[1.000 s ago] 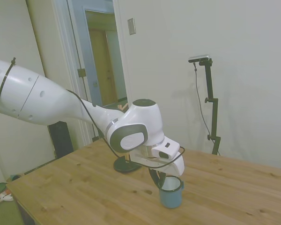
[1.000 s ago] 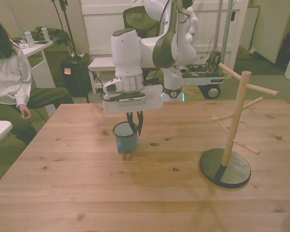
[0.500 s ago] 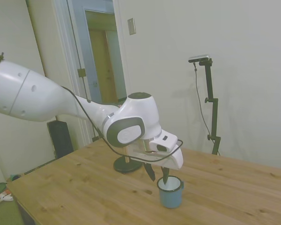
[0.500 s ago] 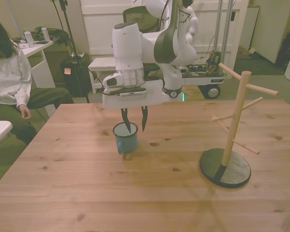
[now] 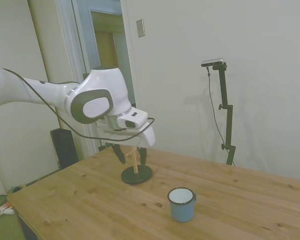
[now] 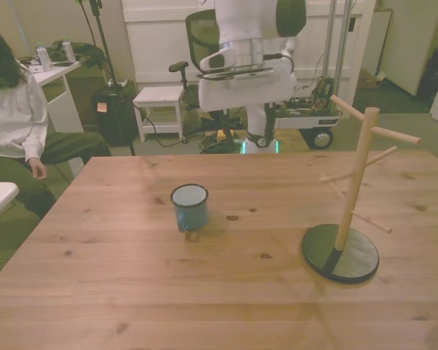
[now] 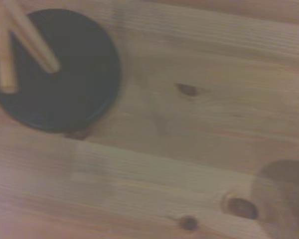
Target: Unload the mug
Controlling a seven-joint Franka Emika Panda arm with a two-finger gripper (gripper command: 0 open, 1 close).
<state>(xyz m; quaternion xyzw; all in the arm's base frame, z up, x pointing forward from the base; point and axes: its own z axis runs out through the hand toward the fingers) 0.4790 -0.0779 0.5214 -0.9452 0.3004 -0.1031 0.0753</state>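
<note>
The light-blue mug [image 5: 182, 204] stands upright on the wooden table [image 5: 90, 200], white inside showing, with nothing touching it. In the front view the mug [image 6: 189, 207] sits left of the table's middle. My gripper [image 5: 131, 156] hangs open and empty, high above the table and well to the left of the mug in the side view. Its dark fingers [image 5: 120, 152] are spread apart. In the front view the white hand [image 6: 241, 73] shows, above the table's far edge.
The wooden peg stand [image 6: 358, 182] with a dark round base [image 6: 339, 253] stands on the front view's right, with bare pegs. Its base [image 7: 55, 69] fills a corner of the wrist view. A seated person [image 6: 14, 124] is at the front view's left, beside the table.
The gripper opened off the mug's rim, then rose and drew back away from it. The mug stayed where it stands on the table.
</note>
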